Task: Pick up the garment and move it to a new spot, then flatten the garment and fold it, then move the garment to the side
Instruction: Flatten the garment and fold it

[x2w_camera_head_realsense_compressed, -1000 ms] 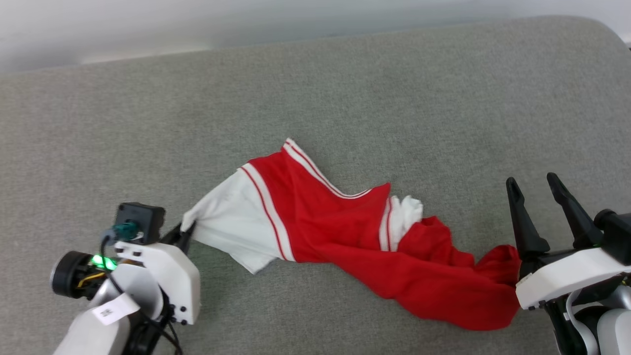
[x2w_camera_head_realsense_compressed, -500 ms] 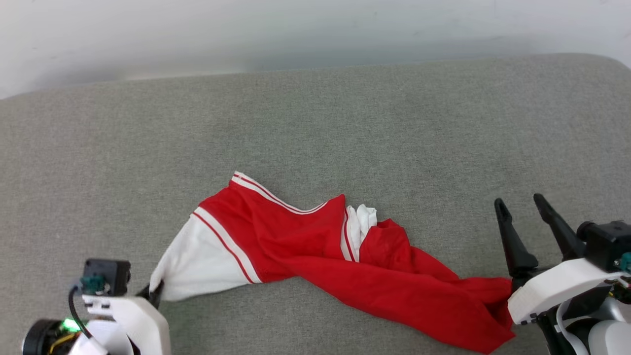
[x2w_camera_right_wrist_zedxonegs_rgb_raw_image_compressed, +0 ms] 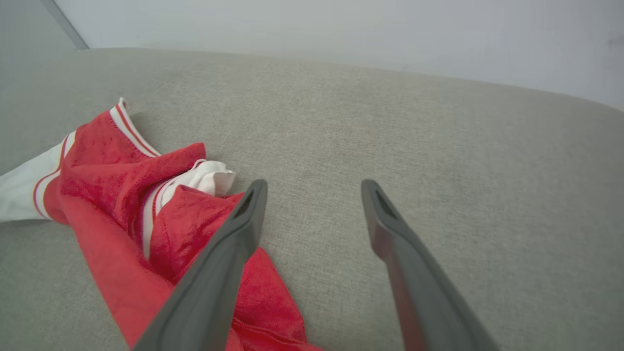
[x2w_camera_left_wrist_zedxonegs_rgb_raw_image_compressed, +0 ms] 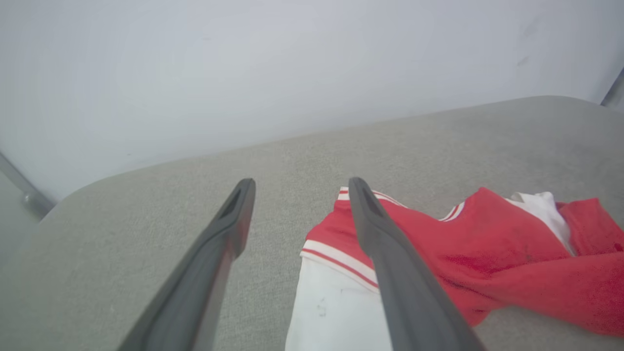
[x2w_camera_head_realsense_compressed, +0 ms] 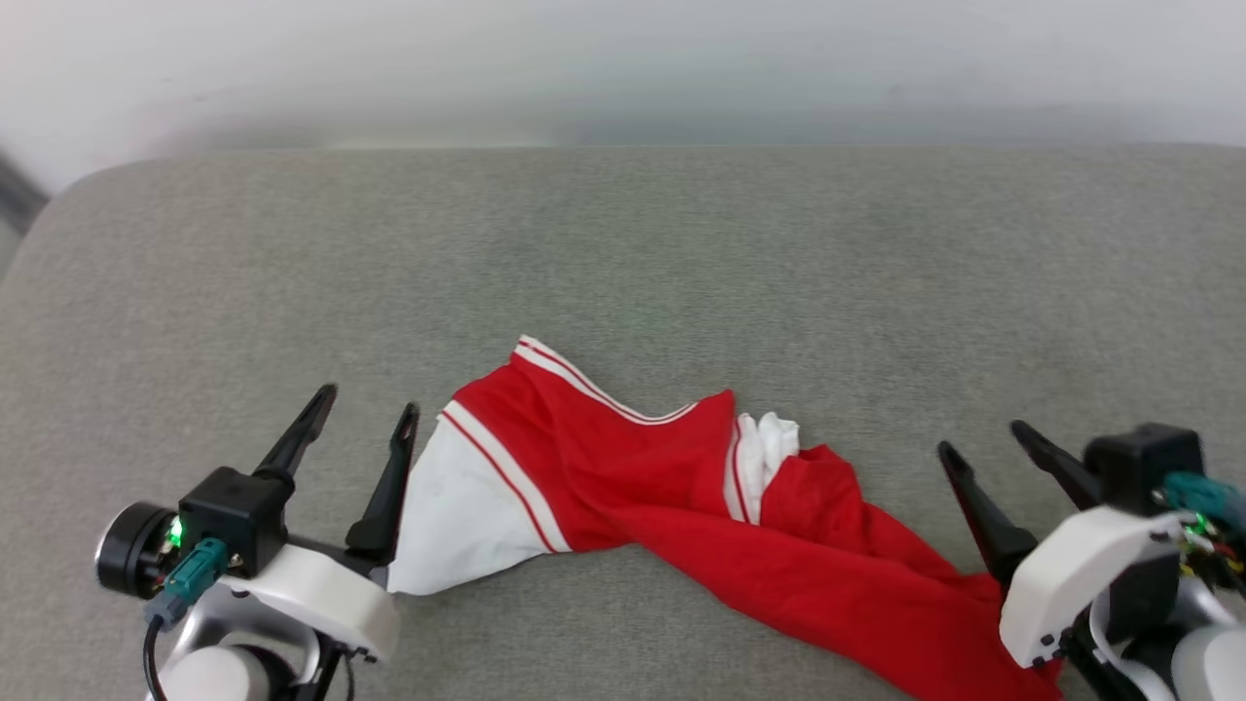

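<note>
Left gripper (x2w_camera_head_realsense_compressed: 368,401): your lower-left item in the head view. White wrist shell low in the frame, two long dark fingers slanting up and to the right. They are spread wide, with bare upholstery between them and nothing held. Its inner finger (x2w_camera_head_realsense_compressed: 387,492) runs along the edge of the white sleeve (x2w_camera_head_realsense_compressed: 467,516); you cannot tell whether it touches the cloth. Fittings on the wrist are a black camera block (x2w_camera_head_realsense_compressed: 234,516), a teal connector (x2w_camera_head_realsense_compressed: 190,576) and a green light (x2w_camera_head_realsense_compressed: 175,534) just above it.

Right gripper (x2w_camera_head_realsense_compressed: 981,437): your lower-right item. White shell near the frame's right edge, fingers slanting up and to the left, likewise parted and empty. In the right wrist view its left-hand finger crosses in front of red cloth, and the other stands over bare cushion.

Garment (x2w_camera_head_realsense_compressed: 633,467): red jersey, crumpled. It lies as a band from beside the left gripper, across the lower centre, down to the lower right corner. There its red end runs under the right gripper's shell. Parts on show are the white sleeve at the left end, red-white striped trim along the upper edge, and a small bunch of white cloth at mid-length.

Grey cushion (x2w_camera_head_realsense_compressed: 681,243): woven fabric with a rounded corner at upper left, and it carries all of the above.

Pale wall (x2w_camera_head_realsense_compressed: 623,58): runs across the top of the frame.
</note>
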Controlling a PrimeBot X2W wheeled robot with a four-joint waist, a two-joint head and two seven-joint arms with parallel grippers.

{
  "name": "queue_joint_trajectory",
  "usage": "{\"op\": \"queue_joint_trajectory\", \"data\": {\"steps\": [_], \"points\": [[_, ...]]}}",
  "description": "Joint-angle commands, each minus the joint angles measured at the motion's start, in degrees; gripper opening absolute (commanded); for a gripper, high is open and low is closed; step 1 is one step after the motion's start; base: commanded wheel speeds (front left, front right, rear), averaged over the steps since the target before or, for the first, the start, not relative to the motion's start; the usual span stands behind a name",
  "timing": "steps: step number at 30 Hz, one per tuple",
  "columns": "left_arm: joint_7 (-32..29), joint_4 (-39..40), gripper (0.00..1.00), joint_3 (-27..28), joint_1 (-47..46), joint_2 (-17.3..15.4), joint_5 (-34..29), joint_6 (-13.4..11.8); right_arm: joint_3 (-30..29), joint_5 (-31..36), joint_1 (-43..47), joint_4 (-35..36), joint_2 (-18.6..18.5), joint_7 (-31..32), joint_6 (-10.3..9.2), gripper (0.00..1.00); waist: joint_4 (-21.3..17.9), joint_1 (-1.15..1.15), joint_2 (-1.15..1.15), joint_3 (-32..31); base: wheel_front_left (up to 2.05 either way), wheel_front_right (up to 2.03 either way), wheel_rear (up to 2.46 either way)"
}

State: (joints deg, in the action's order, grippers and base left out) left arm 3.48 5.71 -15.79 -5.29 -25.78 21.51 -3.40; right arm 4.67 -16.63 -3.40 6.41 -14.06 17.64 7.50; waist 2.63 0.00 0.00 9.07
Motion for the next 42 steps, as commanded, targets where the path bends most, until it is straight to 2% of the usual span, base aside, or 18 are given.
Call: {"op": "queue_joint_trajectory", "data": {"steps": [1,7,11,16,19,23,34,35,36,42], "points": [[1.14,0.01,1.0,-0.02,-0.86,0.7,-0.06,0.16,0.88,-0.57,-1.67,0.94,-1.15,1.48,-0.02,1.0,1.21,0.0,0.0,-0.04,0.0,0.0,0.0],[9.12,-1.35,1.0,-1.56,-2.8,2.9,-2.89,0.29,7.0,-6.42,-9.87,2.83,-7.04,21.25,-0.03,1.0,4.75,0.0,0.0,1.2,0.0,0.0,0.0],[10.68,-2.62,1.0,-2.53,-3.42,4.37,-3.64,0.76,10.22,-9.99,-16.41,1.34,-8.39,34.57,-0.02,1.0,7.45,0.0,0.0,2.41,0.0,0.0,0.0],[11.38,-3.91,1.0,-3.49,-4.75,6.28,-3.82,1.56,13.74,-11.62,-23.03,-3.79,-9.65,45.28,-0.02,1.0,11.0,0.0,0.0,4.2,0.0,0.0,0.0],[11.54,-4.54,1.0,-3.82,-5.51,7.26,-4.1,1.95,14.62,-11.31,-25.77,-6.99,-10.03,48.5,-0.02,1.0,13.04,0.0,0.0,5.29,0.0,0.0,0.0],[11.71,-5.26,1.0,-4.05,-6.25,8.12,-4.24,2.55,16.16,-10.91,-27.51,-11.37,-10.38,49.72,-0.02,1.0,15.13,0.0,0.0,6.61,0.0,0.0,0.0],[11.84,-6.44,1.0,-3.71,-7.22,10.08,-5.15,4.16,19.17,-9.85,-26.59,-20.87,-11.73,47.29,-0.02,1.0,18.11,0.0,0.0,8.91,0.0,0.0,0.0],[11.85,-6.48,1.0,-3.59,-7.23,10.19,-5.19,4.3,19.39,-9.87,-26.33,-21.57,-11.66,46.74,-0.02,0.47,18.12,0.0,0.0,8.97,0.0,0.0,0.0],[11.85,-6.56,1.0,-3.48,-7.24,10.31,-5.23,4.33,19.57,-10.02,-26.2,-22.12,-11.52,46.05,-0.03,0.0,18.08,0.0,0.0,8.99,0.0,0.0,0.0],[11.85,-7.34,1.0,-2.9,-6.85,10.44,-5.77,4.92,18.59,-11.44,-27.02,-21.59,-11.5,40.46,-0.04,0.0,16.25,0.0,0.0,7.65,0.0,0.0,0.0]]}}
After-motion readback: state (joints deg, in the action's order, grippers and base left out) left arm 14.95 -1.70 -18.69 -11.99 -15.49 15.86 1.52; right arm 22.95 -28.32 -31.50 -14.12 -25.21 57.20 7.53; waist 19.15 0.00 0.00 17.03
